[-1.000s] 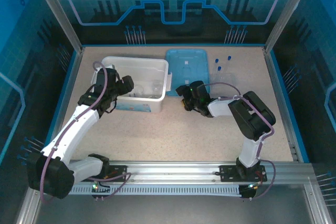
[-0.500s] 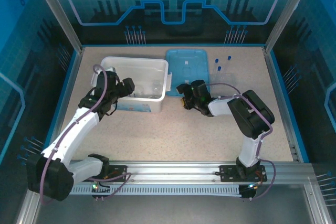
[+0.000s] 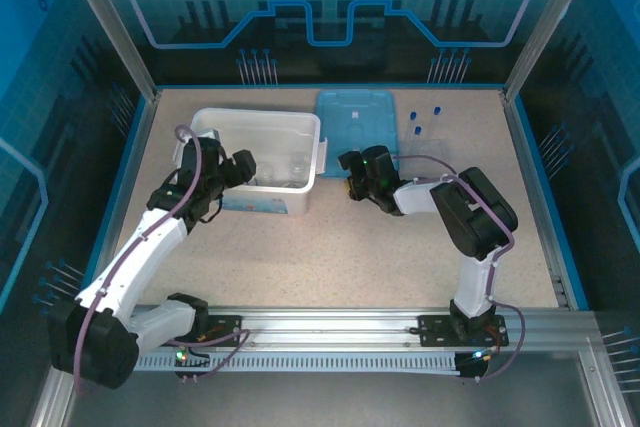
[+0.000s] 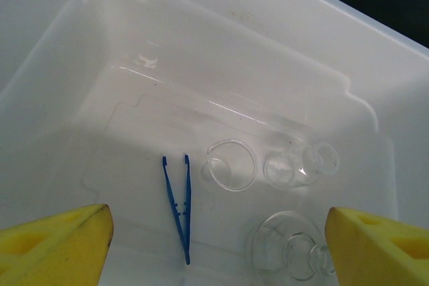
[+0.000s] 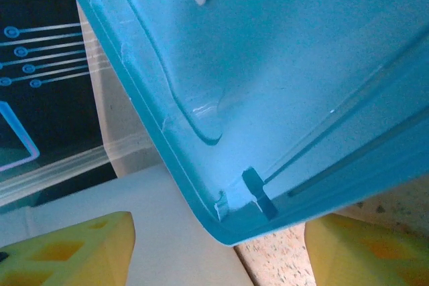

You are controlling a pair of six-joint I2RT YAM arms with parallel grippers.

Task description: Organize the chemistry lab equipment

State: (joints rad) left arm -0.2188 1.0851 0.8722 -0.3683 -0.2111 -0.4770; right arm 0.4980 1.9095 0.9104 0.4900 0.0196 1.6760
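Note:
Inside the white tub [image 4: 221, 45] lie dark-blue tweezers [image 4: 176, 207], a clear beaker [image 4: 231, 164] and two clear flasks standing upright. My left gripper [image 4: 218, 256] hangs open above them, with its yellow fingertips [image 4: 57, 246] wide apart and nothing between them. From above, the left gripper [image 3: 243, 169] is over the near left part of the tub [image 3: 262, 122]. Three blue-capped tubes [image 3: 417, 119] stand right of the light-blue lid [image 3: 355, 119]. My right gripper [image 3: 349, 173] is open at the lid's near left corner [image 5: 234, 222], without gripping it.
The tub [image 5: 161, 246] stands just left of the lid, with a narrow gap between them. The speckled table [image 3: 330, 247] stretches in front of both. Blue walls and metal posts border the work area on all sides.
The right gripper has crept a little farther toward the lid's near left corner. The left gripper has barely shifted over the tub. Both stay open.

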